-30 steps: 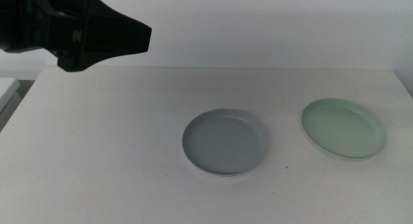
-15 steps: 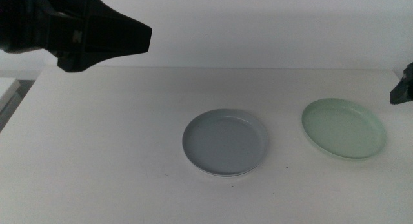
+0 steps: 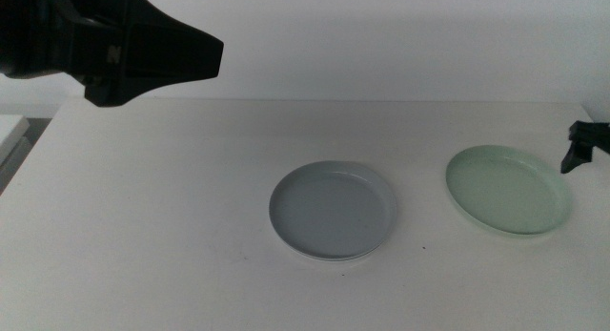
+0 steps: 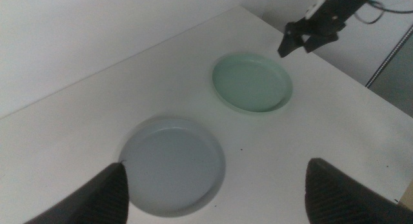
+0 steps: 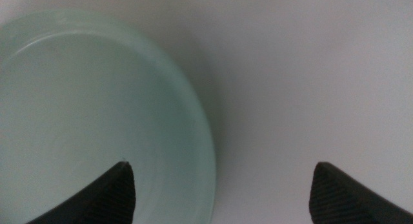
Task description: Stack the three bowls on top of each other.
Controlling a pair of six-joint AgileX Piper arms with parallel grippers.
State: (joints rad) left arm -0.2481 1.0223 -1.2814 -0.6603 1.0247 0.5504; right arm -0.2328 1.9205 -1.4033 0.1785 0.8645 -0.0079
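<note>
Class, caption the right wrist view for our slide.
Open right gripper straddling the mint green bowl's rim.

The middle view looks forward and down over the table (image 3: 172, 226). The left wrist view hangs high, facing down toward 2 o'clock, sharing the grey bowl (image 4: 173, 166) and mint bowl (image 4: 251, 82). The right wrist view sits very near the mint bowl's 3 o'clock rim.
</note>
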